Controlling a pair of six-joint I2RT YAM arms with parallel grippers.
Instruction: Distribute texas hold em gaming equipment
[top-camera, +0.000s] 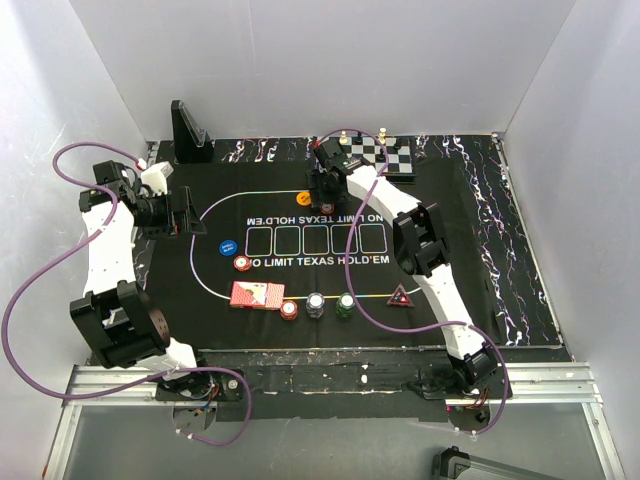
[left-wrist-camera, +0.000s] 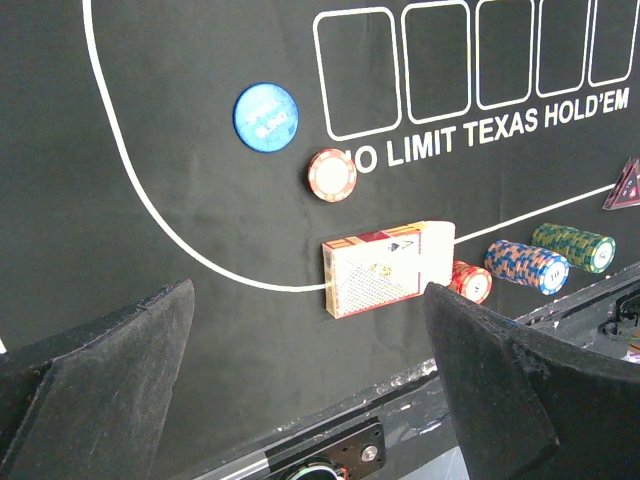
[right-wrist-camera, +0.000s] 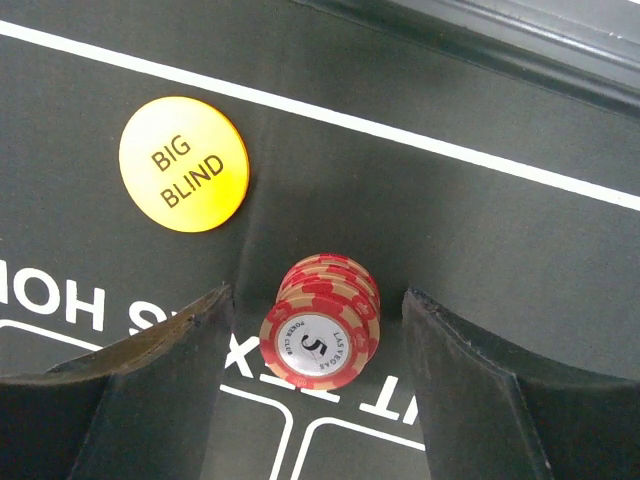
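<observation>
Standing between spread right jaws, touching neither: red chip stack (right-wrist-camera: 320, 322), near orange disc (right-wrist-camera: 184, 163); left jaws spread too

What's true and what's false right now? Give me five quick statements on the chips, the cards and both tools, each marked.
1. The right tool is clamped on the red chip stack. False: the stack stands between its jaws with a gap on each side.
2. The orange button reads BIG BLIND. True.
3. The left tool holds the card deck. False: it is open and empty, and the deck lies on the mat.
4. A blue disc lies flat on the mat. True.
5. The triangular marker sits on the chessboard. False: it lies on the mat beside the green chip stack.
</observation>
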